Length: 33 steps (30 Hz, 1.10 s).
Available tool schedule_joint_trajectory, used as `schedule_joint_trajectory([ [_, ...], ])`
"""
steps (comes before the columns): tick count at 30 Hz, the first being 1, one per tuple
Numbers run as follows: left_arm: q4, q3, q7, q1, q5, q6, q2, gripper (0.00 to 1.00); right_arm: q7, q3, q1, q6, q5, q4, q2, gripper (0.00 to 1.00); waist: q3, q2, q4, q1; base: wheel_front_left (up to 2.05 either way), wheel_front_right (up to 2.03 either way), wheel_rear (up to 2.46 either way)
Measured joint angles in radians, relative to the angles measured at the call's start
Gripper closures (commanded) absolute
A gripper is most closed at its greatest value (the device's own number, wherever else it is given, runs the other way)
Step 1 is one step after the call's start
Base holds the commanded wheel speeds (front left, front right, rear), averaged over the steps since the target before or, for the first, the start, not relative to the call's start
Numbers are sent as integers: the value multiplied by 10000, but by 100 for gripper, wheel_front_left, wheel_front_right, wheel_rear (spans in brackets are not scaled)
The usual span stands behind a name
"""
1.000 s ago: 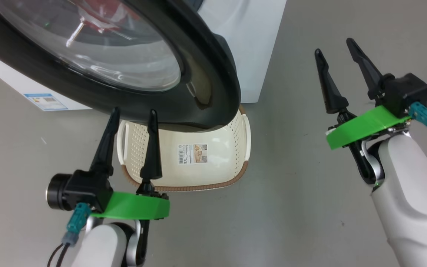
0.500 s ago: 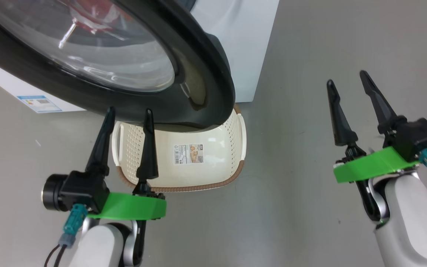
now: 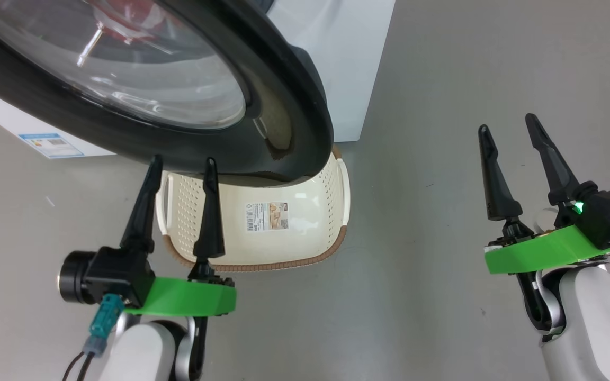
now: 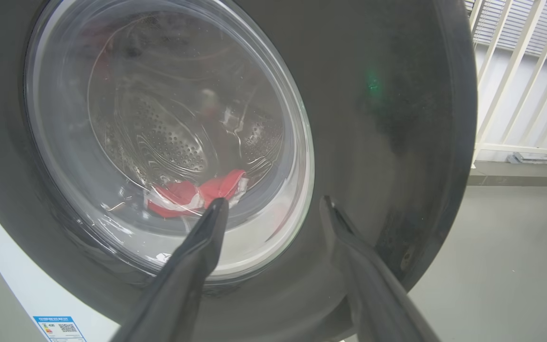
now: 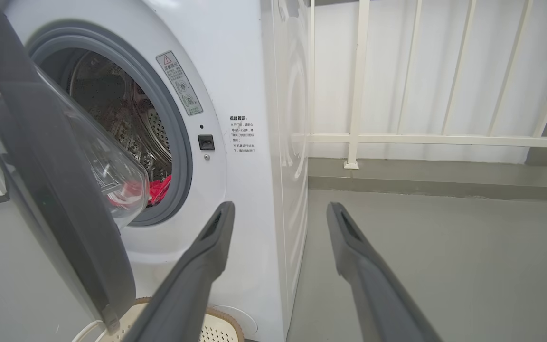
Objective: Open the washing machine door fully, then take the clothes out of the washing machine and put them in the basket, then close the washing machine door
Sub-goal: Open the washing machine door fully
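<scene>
The washing machine door (image 3: 289, 100), black-rimmed with a bulging glass window, stands partly open and overhangs the cream basket (image 3: 305, 233) on the floor. My left gripper (image 3: 182, 160) is open just below the door's lower rim, in front of the basket's left end, holding nothing. In the left wrist view that gripper (image 4: 273, 202) points at the door (image 4: 387, 118), and red clothes (image 4: 197, 192) show through the glass. My right gripper (image 3: 507, 123) is open over bare floor, to the right of the washing machine (image 3: 347, 63). Its wrist view shows the drum opening with red clothes (image 5: 159, 190) inside.
A white railing (image 5: 359, 95) and wall run behind the washing machine (image 5: 245, 71). Grey floor (image 3: 432, 254) spreads to the right of the basket (image 5: 216, 330). A blue label (image 3: 51, 145) sits on the machine's front, left of the door (image 5: 55, 190).
My right gripper has drawn back toward me, down and right in the head view, still open. The head camera shifted slightly. The left gripper, door and basket stay put.
</scene>
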Motion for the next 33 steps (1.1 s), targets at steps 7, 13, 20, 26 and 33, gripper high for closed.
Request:
schedule_joint_trajectory([
  [7,65,-81,0,0,-12,0,0,0,0,-113,3,0,105,0,0,0,19,0,50,0,0,0,0],
  [13,140,-109,0,-1,-23,-2,0,0,0,104,1,0,407,111,6,100,39,0,94,0,0,0,0],
  [20,155,-161,2,-12,-21,-4,0,0,0,792,-325,0,2061,683,4,100,126,0,210,0,0,0,0],
  [26,-194,-265,0,-22,-21,-63,-2,0,445,1442,-1348,0,4706,1298,-31,100,207,1,412,-1,0,0,0],
  [33,-309,-407,0,-47,-21,-61,-2,0,2420,1820,-2387,-2,8903,1177,-456,100,337,0,687,0,0,0,0],
])
